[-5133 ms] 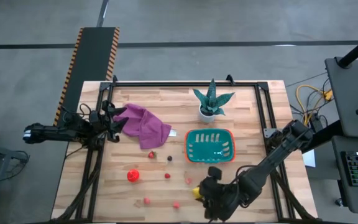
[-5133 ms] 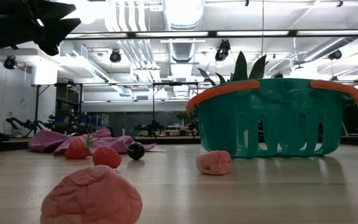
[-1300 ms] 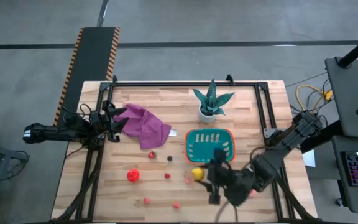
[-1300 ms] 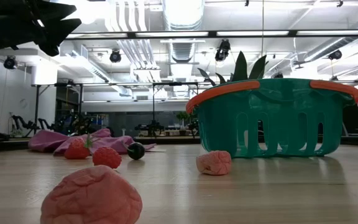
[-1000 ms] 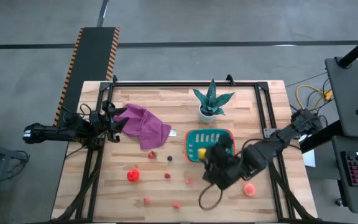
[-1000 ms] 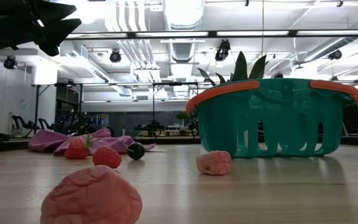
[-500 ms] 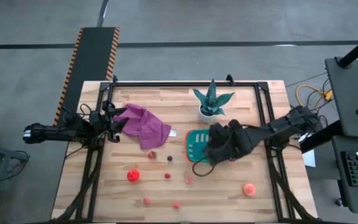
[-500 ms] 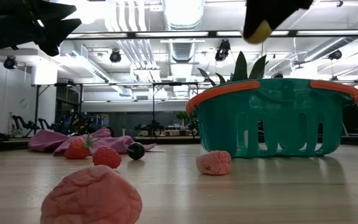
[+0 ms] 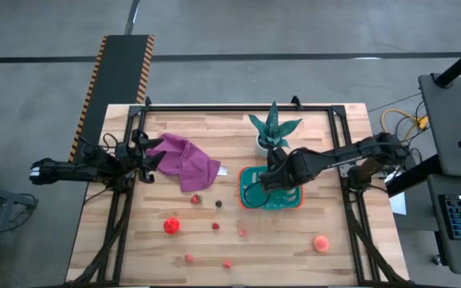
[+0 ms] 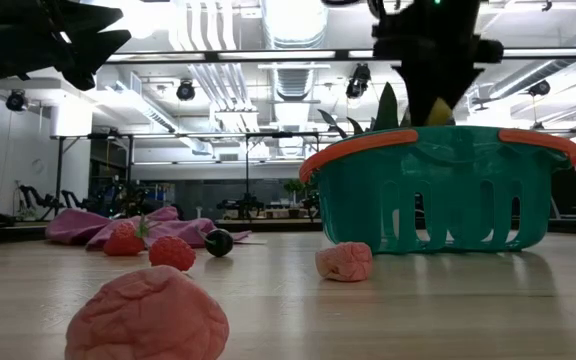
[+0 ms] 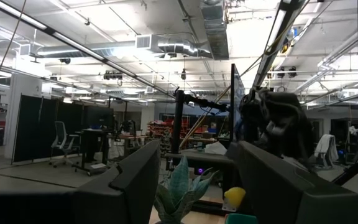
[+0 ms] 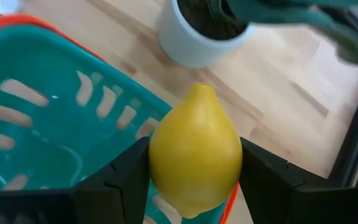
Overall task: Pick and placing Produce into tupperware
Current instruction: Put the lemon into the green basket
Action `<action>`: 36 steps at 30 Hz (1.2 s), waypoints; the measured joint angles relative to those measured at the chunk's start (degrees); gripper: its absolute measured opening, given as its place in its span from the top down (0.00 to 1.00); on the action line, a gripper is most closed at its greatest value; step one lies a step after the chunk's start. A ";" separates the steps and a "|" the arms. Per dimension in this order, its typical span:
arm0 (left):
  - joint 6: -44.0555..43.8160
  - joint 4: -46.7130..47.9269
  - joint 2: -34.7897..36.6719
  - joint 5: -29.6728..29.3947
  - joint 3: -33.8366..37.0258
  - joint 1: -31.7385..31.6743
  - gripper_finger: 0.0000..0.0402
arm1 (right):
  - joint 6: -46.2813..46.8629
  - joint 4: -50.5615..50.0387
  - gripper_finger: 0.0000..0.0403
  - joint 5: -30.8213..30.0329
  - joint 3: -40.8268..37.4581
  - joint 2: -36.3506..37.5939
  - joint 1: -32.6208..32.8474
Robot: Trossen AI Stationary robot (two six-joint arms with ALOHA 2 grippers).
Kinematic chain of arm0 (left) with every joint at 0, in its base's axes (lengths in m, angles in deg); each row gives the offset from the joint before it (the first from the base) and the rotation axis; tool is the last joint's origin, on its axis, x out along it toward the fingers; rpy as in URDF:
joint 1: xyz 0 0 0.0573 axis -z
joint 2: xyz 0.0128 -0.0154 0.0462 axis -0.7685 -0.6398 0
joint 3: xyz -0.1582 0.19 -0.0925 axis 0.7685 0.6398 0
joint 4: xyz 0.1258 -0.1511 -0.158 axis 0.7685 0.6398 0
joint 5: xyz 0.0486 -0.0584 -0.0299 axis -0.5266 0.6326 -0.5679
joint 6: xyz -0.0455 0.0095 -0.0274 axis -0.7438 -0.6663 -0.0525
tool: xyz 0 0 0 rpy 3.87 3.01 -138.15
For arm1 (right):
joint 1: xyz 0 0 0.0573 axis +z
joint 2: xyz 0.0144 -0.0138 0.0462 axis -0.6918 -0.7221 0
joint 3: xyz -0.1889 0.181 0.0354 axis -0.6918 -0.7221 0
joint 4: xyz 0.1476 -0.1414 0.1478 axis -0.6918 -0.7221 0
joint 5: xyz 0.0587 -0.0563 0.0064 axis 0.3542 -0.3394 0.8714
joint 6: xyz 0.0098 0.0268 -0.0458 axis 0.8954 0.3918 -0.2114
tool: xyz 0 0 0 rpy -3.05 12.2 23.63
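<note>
A yellow lemon [image 12: 194, 149] is sitting clamped in the right claw [image 12: 191, 177], hanging just above the teal tupperware [image 9: 250, 194] near the potted plant [image 9: 272, 128]; the left claw [image 9: 149, 156] is waiting beside the purple cloth [image 9: 184, 161], about half open.

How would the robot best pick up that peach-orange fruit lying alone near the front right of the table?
Probably from straight above, closing a tool across the middle of the peach-orange fruit. It looks round, so any side should do, and it lies apart from the other produce with open wood around it. The right tool already holds the lemon.
</note>
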 joint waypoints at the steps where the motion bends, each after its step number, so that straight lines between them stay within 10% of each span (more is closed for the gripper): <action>1: 0.00 0.00 0.00 0.01 0.00 0.01 0.51 | 0.00 0.65 0.52 0.42 -0.65 0.00 -0.01; 36: 0.00 0.05 0.00 0.00 0.00 0.02 0.51 | 1.18 13.62 0.38 6.86 -13.35 -0.07 0.23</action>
